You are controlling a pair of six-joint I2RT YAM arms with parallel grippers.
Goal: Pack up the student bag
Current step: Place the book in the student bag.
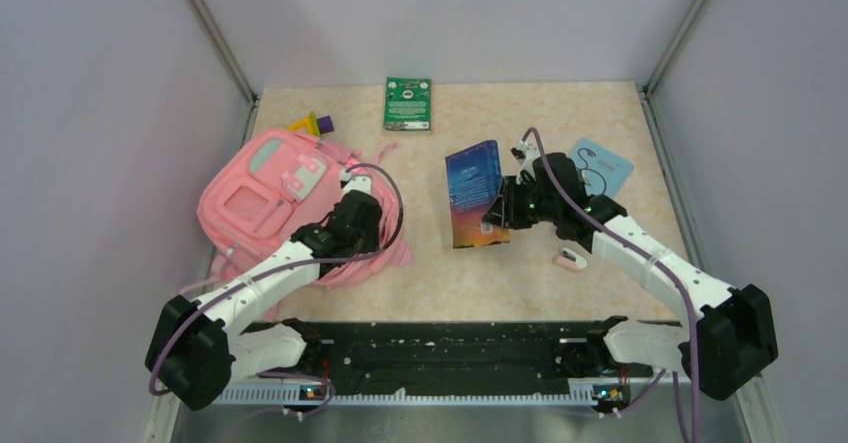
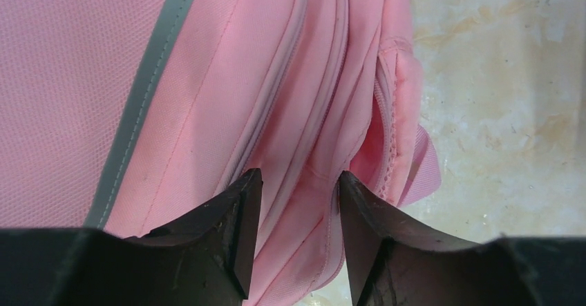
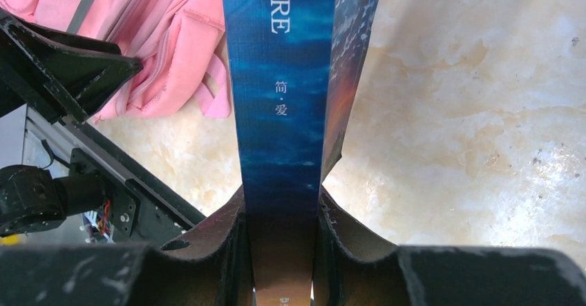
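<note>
Beige marbled tabletop point(image 1: 600, 113), enclosed by plain pale grey walls point(image 1: 450, 13) with metal corner posts point(image 1: 215, 33). Lighting is even, seemingly from overhead.

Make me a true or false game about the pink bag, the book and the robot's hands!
1. The right gripper holds the blue book by its spine. True.
2. The blue book is tucked inside the student bag. False: it is outside the bag, clamped in the right gripper.
3. The left gripper is right at the student bag, its fingers either side of a pink fold. True.
4. The green booklet lies on top of the student bag. False: it lies on the table near the far edge, apart from the bag.
</note>
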